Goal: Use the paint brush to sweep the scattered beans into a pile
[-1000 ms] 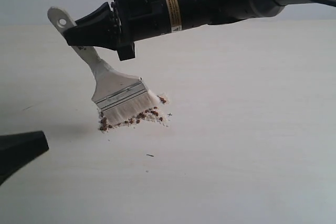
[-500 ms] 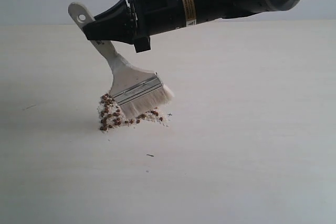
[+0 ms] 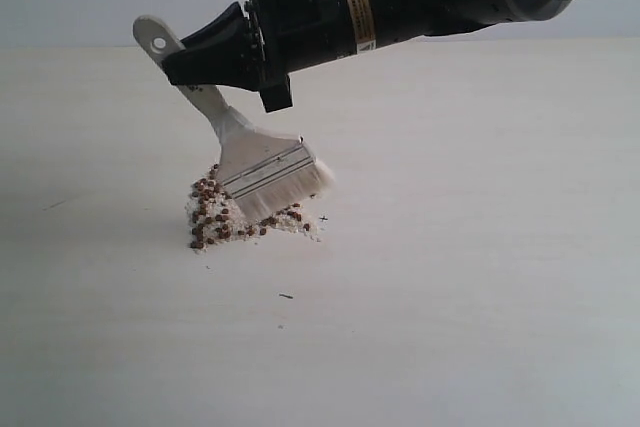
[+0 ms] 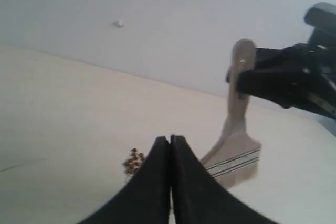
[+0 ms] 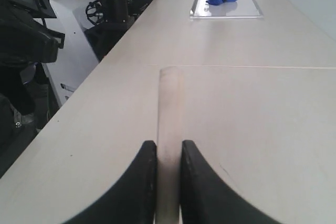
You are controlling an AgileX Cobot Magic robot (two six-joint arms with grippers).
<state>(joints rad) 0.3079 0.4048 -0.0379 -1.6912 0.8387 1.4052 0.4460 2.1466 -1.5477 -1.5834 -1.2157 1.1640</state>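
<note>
Exterior view had the pile (image 3: 215,215) on the bench (image 3: 480,277), left of and partly under the bristles (image 3: 290,190). The paint brush (image 3: 262,167) slanted from upper left down to lower right, pinched by the right fingers (image 3: 185,65). Left fingers (image 4: 170,145) were pressed together, empty, standing back. Against a second earlier, the brush sat further right, uncovering beans (image 3: 205,192)

Paint brush (image 3: 262,169) tilted over the pile (image 3: 222,219).
Cream handle slants up-left, white bristles blurred at the pile's right edge; reddish-brown beans (image 3: 205,209) and pale crumbs lie clustered on the bench (image 3: 450,277).
</note>
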